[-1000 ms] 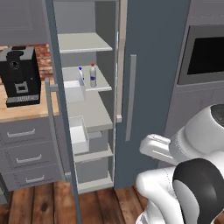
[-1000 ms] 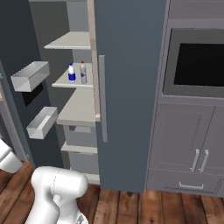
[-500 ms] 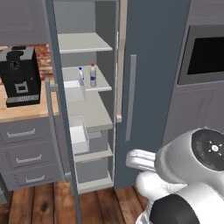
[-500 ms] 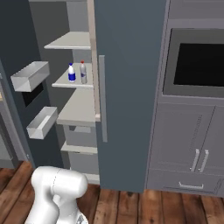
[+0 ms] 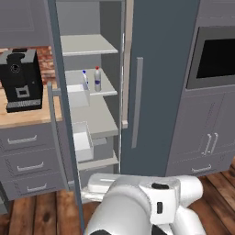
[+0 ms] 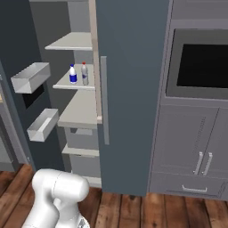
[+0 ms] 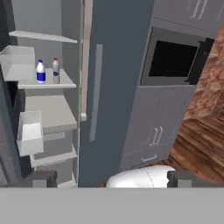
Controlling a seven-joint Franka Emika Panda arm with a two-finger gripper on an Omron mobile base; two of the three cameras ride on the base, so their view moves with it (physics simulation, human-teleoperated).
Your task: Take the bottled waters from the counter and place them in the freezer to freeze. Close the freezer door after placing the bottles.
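Both bottled waters stand side by side on a middle shelf inside the open freezer (image 6: 78, 109): the white, blue-labelled one (image 6: 72, 74) (image 5: 85, 78) (image 7: 40, 71) and the clear-grey, red-capped one (image 6: 84, 73) (image 5: 97, 79) (image 7: 55, 70). The freezer door (image 6: 18, 116) (image 5: 62, 119) is swung wide open on the left, its inner bins facing the shelves. My gripper (image 7: 112, 179) is open and holds nothing; its fingertips (image 7: 41, 178) sit far apart. It hangs low, well back from the shelves. The counter (image 5: 23, 117) lies left of the freezer.
A black coffee machine (image 5: 19, 80) stands on the counter above grey drawers (image 5: 25, 160). The freezer's twin door (image 6: 129, 89) is closed, its bar handle (image 6: 104, 100) beside the opening. A wall oven (image 6: 200, 62) and cabinet doors (image 6: 200, 142) are on the right. The floor is wood.
The arm has swung down and to the left across the bottom of the left base view. Bottles, door and cameras have stayed put, and the gripper has stayed open.
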